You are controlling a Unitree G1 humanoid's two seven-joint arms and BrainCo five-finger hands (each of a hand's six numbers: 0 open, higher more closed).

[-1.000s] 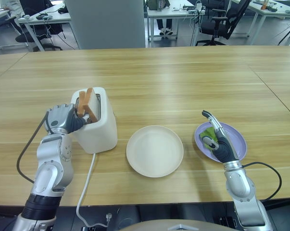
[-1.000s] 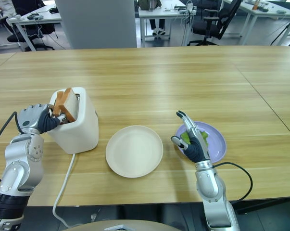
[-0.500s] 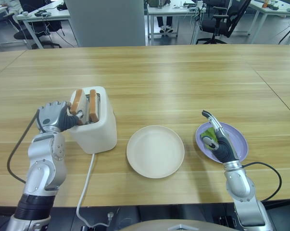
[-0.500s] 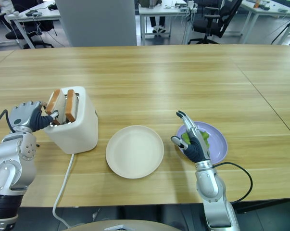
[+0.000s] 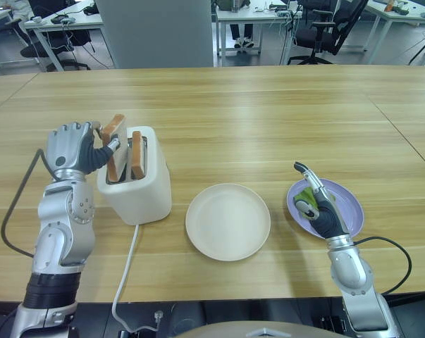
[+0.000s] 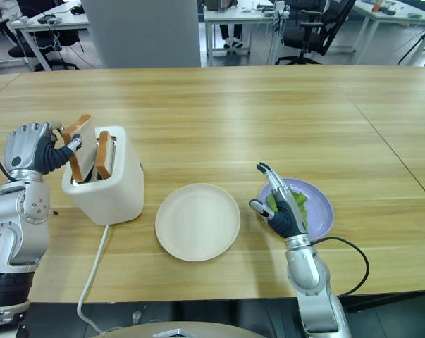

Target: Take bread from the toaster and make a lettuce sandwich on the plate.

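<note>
A white toaster (image 5: 147, 184) stands on the wooden table at the left with two bread slices. My left hand (image 5: 72, 147) is shut on the left slice (image 5: 115, 145), which is lifted partway out of its slot and tilted. The other slice (image 5: 135, 153) stands in the right slot. An empty cream plate (image 5: 228, 221) lies in the middle of the near table. Green lettuce (image 6: 295, 205) rests on a small purple plate (image 6: 318, 203) at the right. My right hand (image 5: 315, 204) stands open at that plate's left rim, fingers pointing up.
The toaster's white cord (image 5: 127, 264) runs down to the table's near edge. Office desks and chairs (image 5: 318, 28) stand behind the table's far edge, with a grey partition (image 5: 154, 32) at the back.
My left hand has risen and drawn the left slice partway out of the toaster slot. The right hand has stayed at the purple plate.
</note>
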